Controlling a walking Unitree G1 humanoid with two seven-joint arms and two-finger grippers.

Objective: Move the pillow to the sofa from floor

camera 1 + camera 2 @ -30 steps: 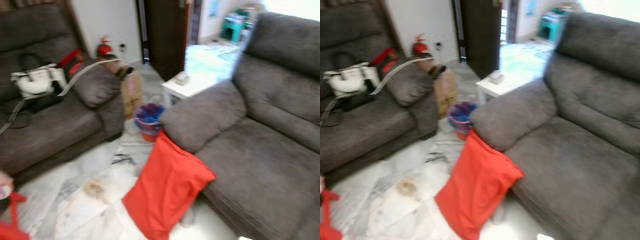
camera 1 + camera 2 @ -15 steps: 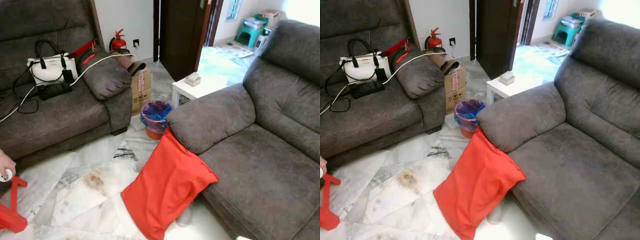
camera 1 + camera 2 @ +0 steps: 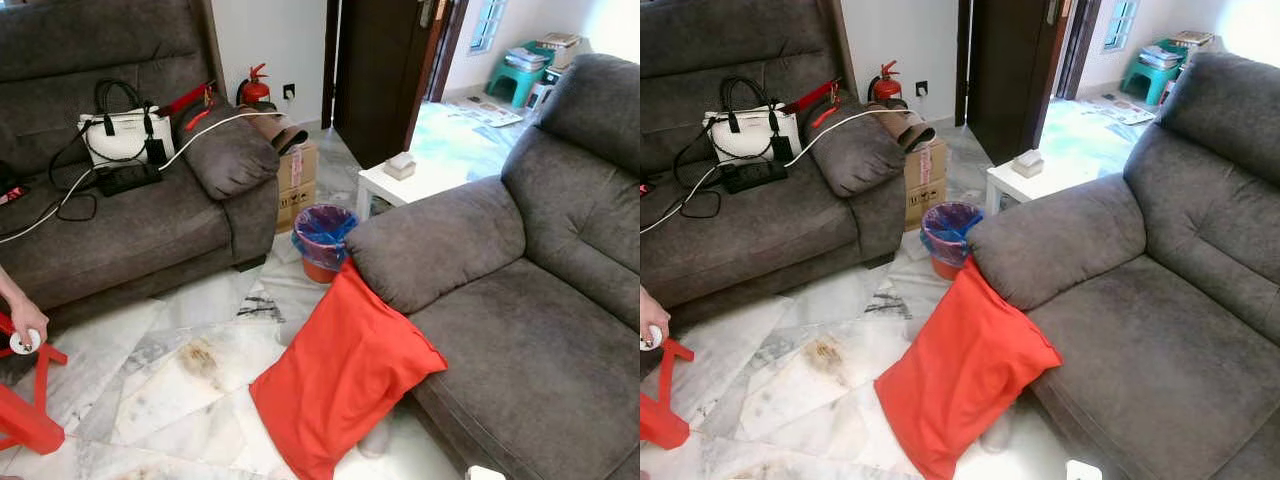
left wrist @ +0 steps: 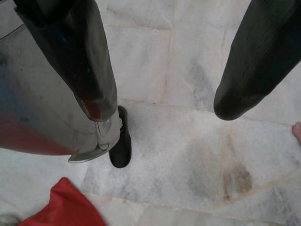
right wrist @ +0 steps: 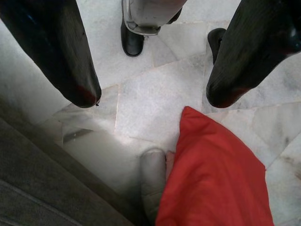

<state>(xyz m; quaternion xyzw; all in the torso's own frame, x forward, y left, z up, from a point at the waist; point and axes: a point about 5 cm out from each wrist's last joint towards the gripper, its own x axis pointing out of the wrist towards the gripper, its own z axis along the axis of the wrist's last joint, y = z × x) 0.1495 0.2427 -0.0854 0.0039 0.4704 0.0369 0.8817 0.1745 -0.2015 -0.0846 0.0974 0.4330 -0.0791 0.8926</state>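
A red pillow (image 3: 341, 378) stands on its edge on the marble floor and leans against the front of the grey sofa (image 3: 520, 330) on my right. In the right wrist view my right gripper (image 5: 153, 96) hangs open above the floor, close to a corner of the red pillow (image 5: 216, 179) and the sofa's base (image 5: 33, 165). My left gripper (image 4: 164, 106) is open too, over bare marble, with a corner of the red pillow (image 4: 66, 207) low in its view.
A second grey sofa (image 3: 110, 220) at the left holds a white handbag (image 3: 125, 135) and cables. A bin (image 3: 322, 240), a cardboard box (image 3: 298, 172) and a white side table (image 3: 405, 180) stand between the sofas. A person's hand (image 3: 25, 325) and a red frame (image 3: 25, 410) are at the far left.
The camera has swung and steadied: the whole scene has shifted right and tilted, and the blur is gone. The pillow still leans on the sofa.
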